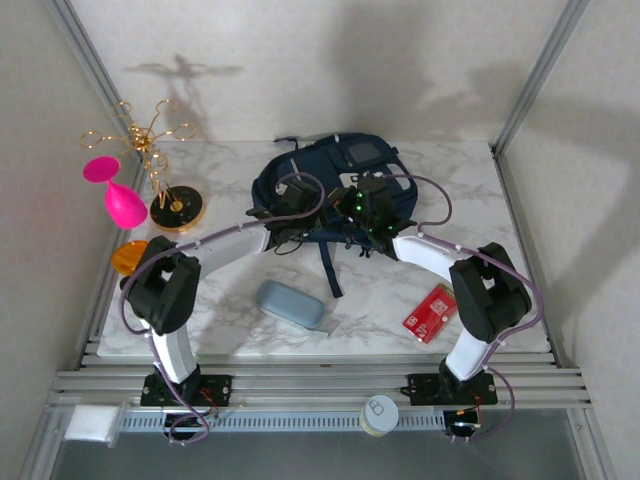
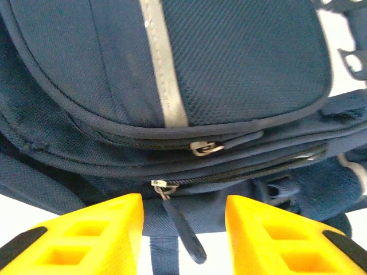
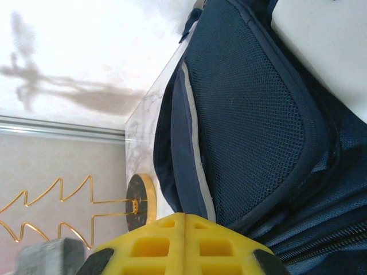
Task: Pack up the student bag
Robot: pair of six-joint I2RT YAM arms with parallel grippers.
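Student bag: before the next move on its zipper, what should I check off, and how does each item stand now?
1. Left gripper open: ok, jaws apart.
2. Zipper pull lined up: ok, it hangs between those jaws, unclamped.
3. Student bag opened: not ok, both zippers seen at the left wrist look closed.
4. Right gripper closed: ok, nearly shut, most likely on the bag's fabric.
5. Right gripper steadying the bag: cannot tell.
6. Items waiting: ok, blue-grey case and red packet lie on the table.
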